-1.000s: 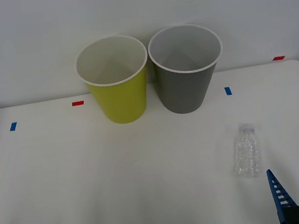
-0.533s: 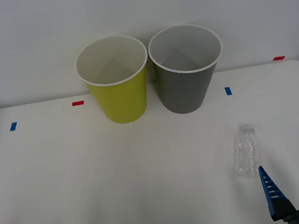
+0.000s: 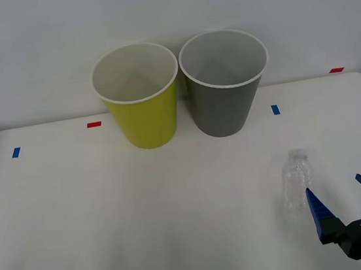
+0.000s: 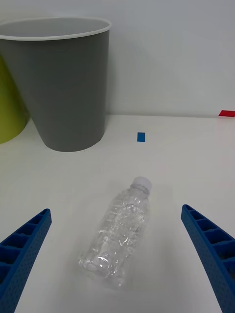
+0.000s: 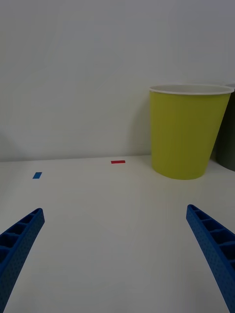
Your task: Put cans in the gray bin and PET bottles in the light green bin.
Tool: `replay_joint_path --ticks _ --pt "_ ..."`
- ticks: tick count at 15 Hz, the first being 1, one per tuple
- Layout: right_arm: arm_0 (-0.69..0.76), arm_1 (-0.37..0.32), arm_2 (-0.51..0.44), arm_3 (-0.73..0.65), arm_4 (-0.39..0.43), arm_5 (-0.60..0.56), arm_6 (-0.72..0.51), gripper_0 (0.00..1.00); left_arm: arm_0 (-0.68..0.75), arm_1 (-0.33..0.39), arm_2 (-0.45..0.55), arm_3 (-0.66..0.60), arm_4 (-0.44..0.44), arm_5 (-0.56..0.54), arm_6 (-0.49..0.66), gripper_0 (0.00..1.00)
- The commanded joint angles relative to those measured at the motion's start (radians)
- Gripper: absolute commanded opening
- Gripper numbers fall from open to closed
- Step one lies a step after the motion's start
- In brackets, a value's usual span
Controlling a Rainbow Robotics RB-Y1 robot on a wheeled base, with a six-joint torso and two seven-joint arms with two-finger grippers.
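Light green bin (image 3: 141, 107) and gray bin (image 3: 226, 90) upright, side by side, insides bare. PET bottle (image 3: 295, 180) lies on table (image 3: 144, 212). Right gripper (image 3: 347, 197) fingers apart just beside it; left gripper (image 5: 117, 264) fingers apart.

Before me lies a plain white table (image 3: 143, 205), backed by a bare pale grey wall (image 3: 25, 48). Small flat tape marks sit on it: red ones (image 3: 93, 124) at the far edge, blue ones (image 3: 275, 109) slightly nearer me.

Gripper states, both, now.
Left gripper: open, empty, high over the table.
Right gripper: open, empty, by the bottle.
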Motion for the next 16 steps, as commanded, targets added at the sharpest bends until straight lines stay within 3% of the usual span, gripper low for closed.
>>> replay_joint_path --ticks 1,5,8,12,16 --pt "-0.082 0.023 -0.024 -0.058 0.022 0.189 -0.123 0.92 0.000 0.000 0.000 0.000 0.000 0.000 0.000 1.00" --pt "-0.177 0.009 -0.003 -0.138 0.168 0.496 -0.331 0.92 0.000 0.000 0.000 0.000 0.000 0.000 0.000 1.00" --pt "-0.243 -0.032 0.023 -0.141 0.171 0.620 -0.449 0.92 0.000 0.000 0.000 0.000 0.000 0.000 0.000 1.00" --pt "-0.329 -0.040 0.043 -0.139 0.140 0.784 -0.462 0.92 0.000 0.000 0.000 0.000 0.000 0.000 0.000 1.00" --pt "-0.428 -0.019 -0.001 -0.139 0.021 0.970 -0.459 0.92 0.000 0.000 0.000 0.000 0.000 0.000 0.000 1.00"
